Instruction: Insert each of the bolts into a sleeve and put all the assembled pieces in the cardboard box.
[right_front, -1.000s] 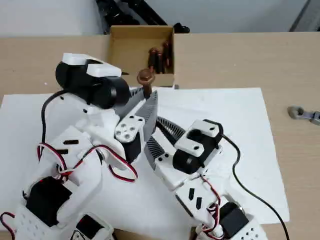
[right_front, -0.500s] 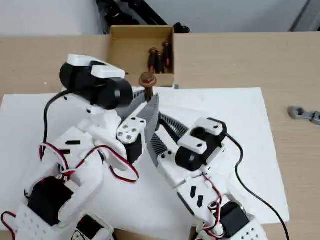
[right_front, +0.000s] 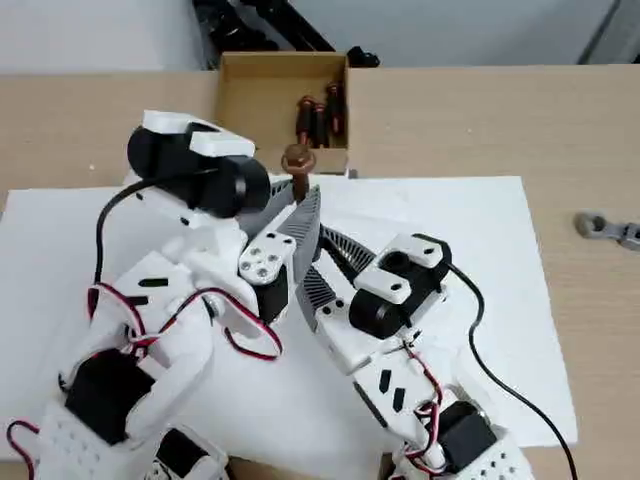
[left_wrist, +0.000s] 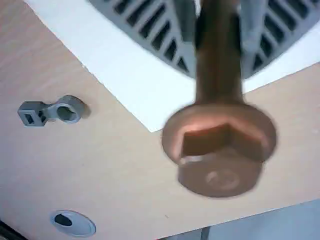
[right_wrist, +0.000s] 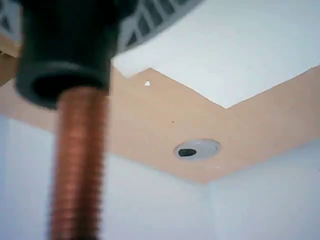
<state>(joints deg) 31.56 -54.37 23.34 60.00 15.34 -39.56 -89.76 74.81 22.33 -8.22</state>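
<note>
Brown open-topped cardboard box (right_front: 232, 100): at far edge of light wood table (right_front: 450, 110); several copper-and-black assembled pieces (right_front: 320, 115) lie in its right part.
L gripper (right_front: 299, 203), grey ribbed fingers: clamped on shank of copper hex-flange bolt (right_front: 297, 160).
Bolt posn: upright, head up, just in front of box's near wall, above the table.
R gripper (right_front: 312, 262): just right of L gripper, over white paper sheet (right_front: 450, 230); closed on black cylindrical sleeve (right_wrist: 65, 60).
Sleeve: copper threaded shank pokes out of its open end.
Small grey metal wrench (right_front: 600, 226): flat on bare table, well right of sheet.
</note>
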